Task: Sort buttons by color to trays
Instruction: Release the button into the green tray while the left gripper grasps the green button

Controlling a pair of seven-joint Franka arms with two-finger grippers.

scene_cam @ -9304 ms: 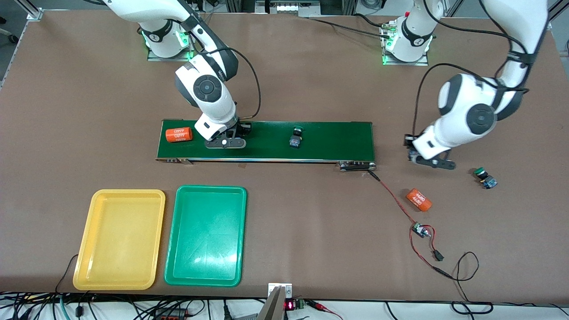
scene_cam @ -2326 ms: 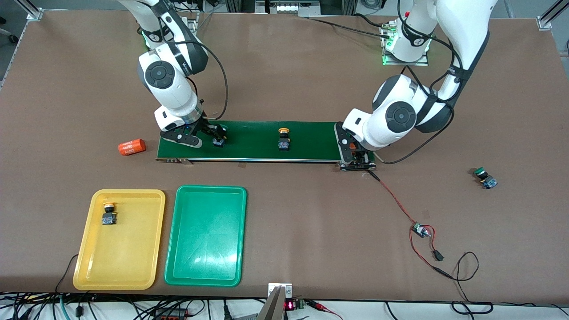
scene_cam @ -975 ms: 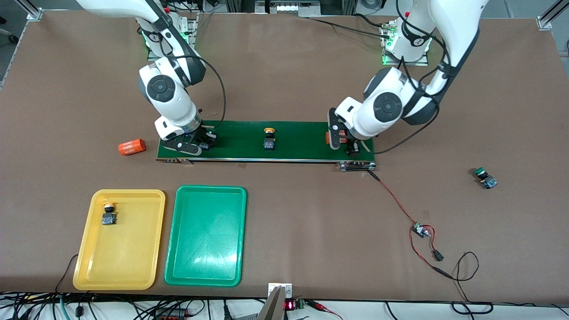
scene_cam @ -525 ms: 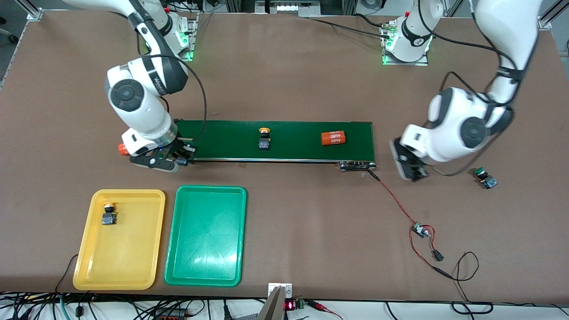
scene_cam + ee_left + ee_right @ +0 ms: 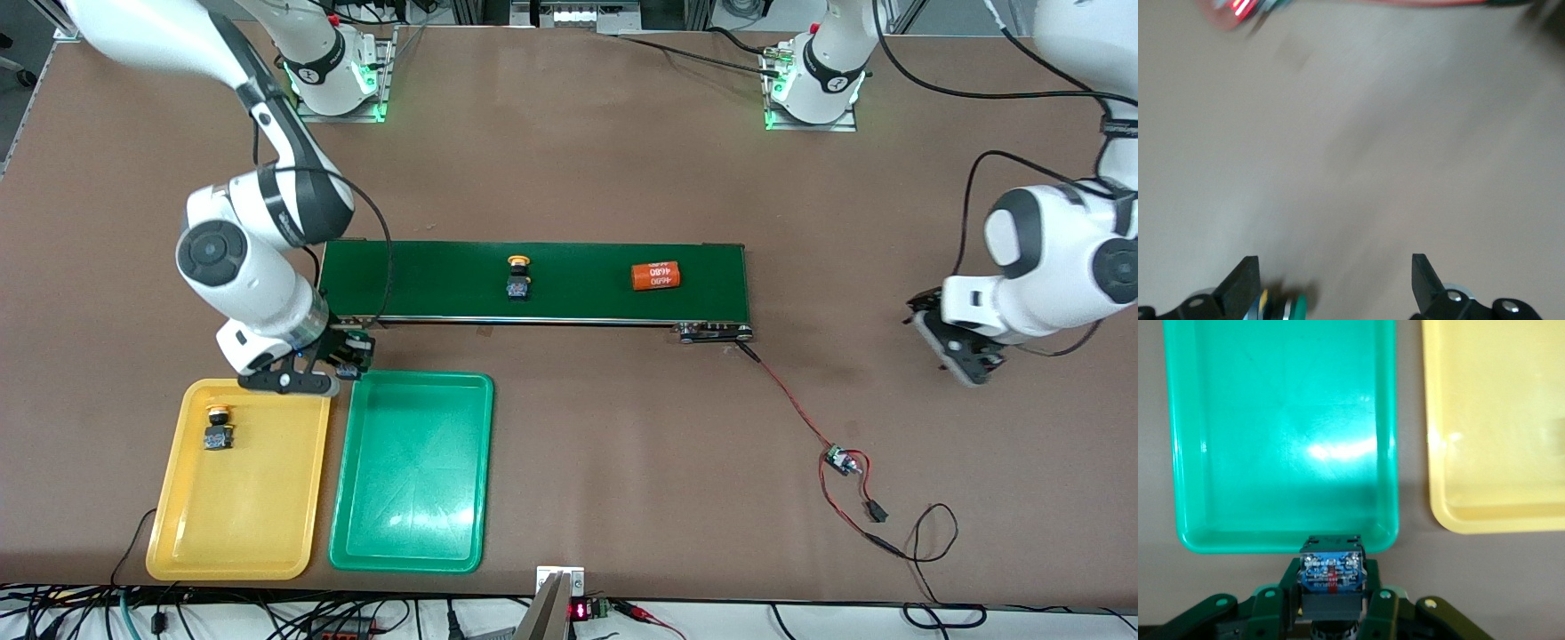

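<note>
Green-cap button is clamped in right gripper, over the table just by the green tray's belt-side rim; the right wrist and front views show its blue body. Yellow tray beside it holds one yellow button. Another yellow button and an orange 4680 cylinder sit on the conveyor belt. Left gripper, jaws apart, is over bare table w/ a green button at one fingertip, seen only in the left wrist view.

Two glossy white arms, dark grey joint bands, round grey caps on wrist housings. Black cables loop along forearms. Bases at frame top glow green. Black two-finger grippers: right gripper, left gripper.
</note>
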